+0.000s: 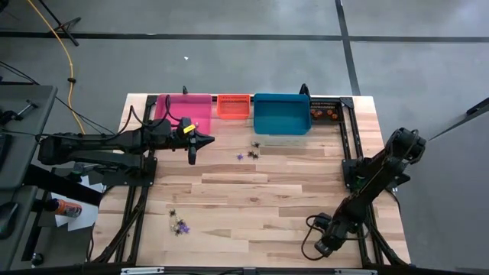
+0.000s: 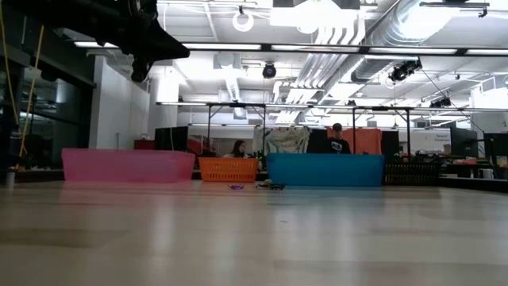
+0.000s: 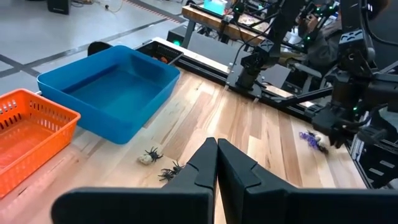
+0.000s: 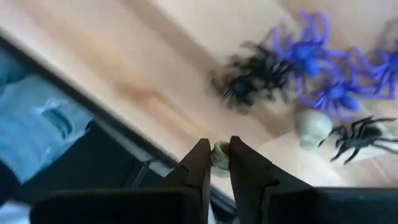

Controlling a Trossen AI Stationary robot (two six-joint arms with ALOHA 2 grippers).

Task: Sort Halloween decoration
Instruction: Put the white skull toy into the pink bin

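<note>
Bins along the far edge: four, namely one pink bin [image 1: 183, 109], one orange bin [image 1: 234, 105], one blue bin [image 1: 281, 114] and one black bin [image 1: 325, 113]. Arms: two, one left gripper [image 1: 192, 156] and one right gripper [image 1: 325, 247]. Halloween trinkets lie in three clusters, one near the blue bin [image 1: 250, 151], one at the near left and one at the near right; individual pieces are too small to count.

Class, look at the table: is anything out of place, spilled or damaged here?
Nothing looks damaged. Loose on the table, not in a bin, lie a few spiders before the blue bin and two other clusters near the front edge. The right gripper pinches one pale trinket.
</note>
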